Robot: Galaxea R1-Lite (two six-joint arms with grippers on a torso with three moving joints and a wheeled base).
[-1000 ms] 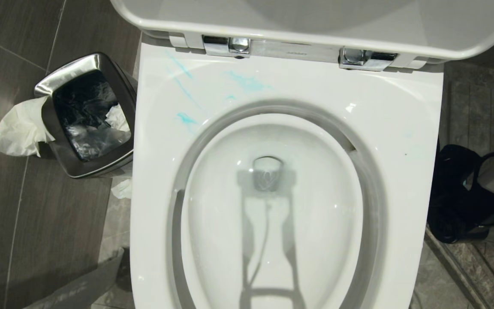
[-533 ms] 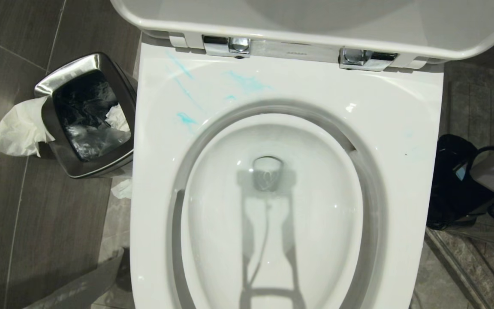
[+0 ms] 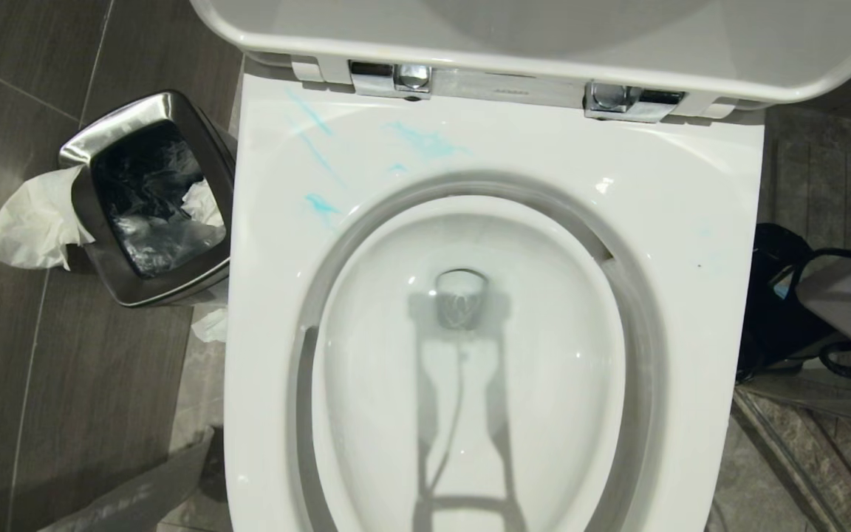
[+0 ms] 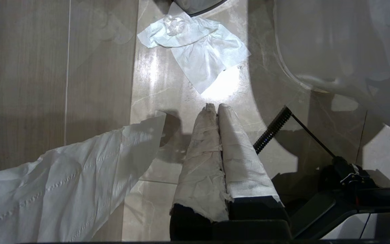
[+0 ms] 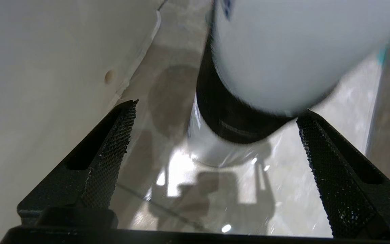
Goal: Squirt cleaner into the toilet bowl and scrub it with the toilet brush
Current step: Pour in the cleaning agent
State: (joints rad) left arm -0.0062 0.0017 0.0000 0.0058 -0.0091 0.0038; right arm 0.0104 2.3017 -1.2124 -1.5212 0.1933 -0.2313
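White toilet bowl [image 3: 691,222] had turquoise cleaner [image 3: 425,142] streaks on its rim. Steel bin [image 3: 145,199] had black liner. Right gripper [image 5: 215,135] fingers were black, cross-hatched; between them a white-and-black container [image 5: 249,84]. Left gripper [image 4: 215,108] fingers were white-wrapped.

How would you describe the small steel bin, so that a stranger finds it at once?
Start at the white toilet bowl in the middle of the head view. On the dark tiled floor just left of it stands the bin: square, shiny steel rim, black bag inside. White tissue hangs over its left edge.
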